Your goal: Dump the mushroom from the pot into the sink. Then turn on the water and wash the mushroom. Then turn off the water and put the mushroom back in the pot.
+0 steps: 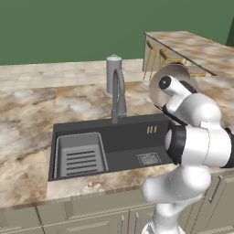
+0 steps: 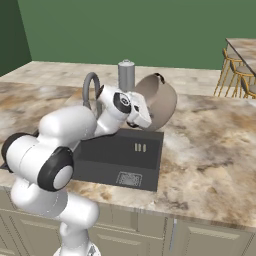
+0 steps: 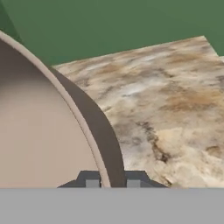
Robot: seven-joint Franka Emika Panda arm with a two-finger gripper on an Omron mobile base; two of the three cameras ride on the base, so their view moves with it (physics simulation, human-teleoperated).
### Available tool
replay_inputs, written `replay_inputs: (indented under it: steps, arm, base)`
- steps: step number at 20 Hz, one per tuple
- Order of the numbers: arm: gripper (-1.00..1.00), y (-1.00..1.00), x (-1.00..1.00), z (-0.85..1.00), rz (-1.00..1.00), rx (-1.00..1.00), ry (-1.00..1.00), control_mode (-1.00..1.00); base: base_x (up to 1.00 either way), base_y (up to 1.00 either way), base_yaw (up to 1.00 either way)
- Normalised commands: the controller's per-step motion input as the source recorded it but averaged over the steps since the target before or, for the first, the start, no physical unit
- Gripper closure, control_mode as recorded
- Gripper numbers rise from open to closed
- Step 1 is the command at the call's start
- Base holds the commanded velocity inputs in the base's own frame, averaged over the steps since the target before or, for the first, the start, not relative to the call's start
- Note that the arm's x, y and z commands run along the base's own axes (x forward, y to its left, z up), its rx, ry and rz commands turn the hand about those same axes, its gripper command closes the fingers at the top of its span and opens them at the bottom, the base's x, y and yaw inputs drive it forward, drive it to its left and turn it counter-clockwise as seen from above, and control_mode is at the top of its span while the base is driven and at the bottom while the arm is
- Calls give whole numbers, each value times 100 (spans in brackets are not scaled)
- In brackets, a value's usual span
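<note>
Two rear base views flanking the arm, sharing the sink (image 1: 128, 137); hand view close on the pot (image 3: 52, 144) rim.

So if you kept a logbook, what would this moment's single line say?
pincer: shut on pot rim | pot: lifted, tipped on its side by sink | mushroom: unseen | faucet: no water

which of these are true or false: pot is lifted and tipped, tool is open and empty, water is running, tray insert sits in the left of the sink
1. The pot is lifted and tipped: true.
2. The tool is open and empty: false, it is shut on the pot's rim.
3. Water runs from the faucet: false, no water shows.
4. The ribbed tray insert sits in the left of the sink, seen from the left base view: true.
</note>
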Motion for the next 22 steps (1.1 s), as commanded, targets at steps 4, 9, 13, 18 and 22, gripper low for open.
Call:
replay_inputs:
  steps: [4,9,13,18,22]
  arm:
    - [100,-2,0,10,2,-23,0,-100]
    - [100,-19,0,23,0,-19,-1,-100]
    - [100,-17,0,21,0,-19,-1,-100]
    - [100,0,0,56,0,-15,-4,-100]
    - [100,0,-4,91,0,-13,-7,-100]
  base:
    - [0,0,0]
    - [0,0,0]
    - [0,0,0]
    - [0,0,0]
    - [0,0,0]
